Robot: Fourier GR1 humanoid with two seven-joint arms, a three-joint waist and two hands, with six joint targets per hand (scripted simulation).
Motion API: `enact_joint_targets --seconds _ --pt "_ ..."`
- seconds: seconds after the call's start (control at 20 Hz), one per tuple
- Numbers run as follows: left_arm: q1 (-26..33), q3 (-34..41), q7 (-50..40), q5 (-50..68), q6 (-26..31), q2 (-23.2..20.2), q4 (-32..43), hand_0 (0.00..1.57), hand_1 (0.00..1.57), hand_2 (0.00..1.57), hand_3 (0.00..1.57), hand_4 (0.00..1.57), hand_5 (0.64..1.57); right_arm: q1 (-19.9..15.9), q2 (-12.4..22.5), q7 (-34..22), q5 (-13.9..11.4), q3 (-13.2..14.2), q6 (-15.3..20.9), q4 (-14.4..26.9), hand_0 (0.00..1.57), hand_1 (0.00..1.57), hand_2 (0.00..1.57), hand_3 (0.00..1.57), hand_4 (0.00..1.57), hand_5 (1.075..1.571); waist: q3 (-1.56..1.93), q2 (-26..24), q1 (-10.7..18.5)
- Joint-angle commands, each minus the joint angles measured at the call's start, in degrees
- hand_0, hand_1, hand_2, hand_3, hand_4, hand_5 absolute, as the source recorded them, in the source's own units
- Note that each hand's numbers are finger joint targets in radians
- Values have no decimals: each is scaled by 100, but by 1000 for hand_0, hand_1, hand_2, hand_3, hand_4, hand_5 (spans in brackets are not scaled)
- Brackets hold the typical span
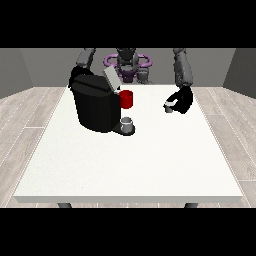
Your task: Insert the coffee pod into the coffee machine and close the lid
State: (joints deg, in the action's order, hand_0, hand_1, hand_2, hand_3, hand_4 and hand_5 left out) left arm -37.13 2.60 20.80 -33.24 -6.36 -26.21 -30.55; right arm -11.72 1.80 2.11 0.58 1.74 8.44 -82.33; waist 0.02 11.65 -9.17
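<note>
The hand at the view's right (pixel 183 100) has its fingers curled round the coffee pod (pixel 169 107), at three o'clock from the coffee machine (pixel 96 104).

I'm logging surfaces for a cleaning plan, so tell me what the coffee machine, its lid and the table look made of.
Machine: looks like black plastic with a dull sheen, faint highlights along its top edge. Lid: light grey, flat, tilted open; plastic or metal, cannot tell. Table: white, matte, finely speckled top, perhaps laminate.
</note>
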Motion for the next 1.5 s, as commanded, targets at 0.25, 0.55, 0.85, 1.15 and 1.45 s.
enact_joint_targets --seconds 0.25,0.55,0.85,1.15,1.45 --pt "-640 -82 -16 -14 850 -118 -371 1323 1323 1383 1352 581 1571 -207 -26 -218 129 166 90 494 0 0 0 0 429 1571 -3 -459 121" --pt "-1483 -201 -555 -21 1471 64 -816 1252 1252 1329 1292 573 1571 -409 -92 391 33 209 164 1229 0 0 0 0 490 1571 3 -450 240" --pt "-1394 -63 -751 -147 1132 258 -788 1255 1255 1332 1288 556 1571 -272 -133 422 -27 0 55 1065 0 0 0 0 456 1571 -2 -421 -33" --pt "-2265 205 -1111 -83 1275 -6 -766 1072 1072 1218 1232 520 1571 -559 -174 311 71 -109 -115 865 0 0 0 0 476 1571 -1 -149 -463" --pt "-2496 367 -1215 -29 1349 -83 -745 1239 1239 1262 1198 476 1571 -564 2 416 230 -50 -261 687 0 0 0 0 521 1571 0 -40 -566"
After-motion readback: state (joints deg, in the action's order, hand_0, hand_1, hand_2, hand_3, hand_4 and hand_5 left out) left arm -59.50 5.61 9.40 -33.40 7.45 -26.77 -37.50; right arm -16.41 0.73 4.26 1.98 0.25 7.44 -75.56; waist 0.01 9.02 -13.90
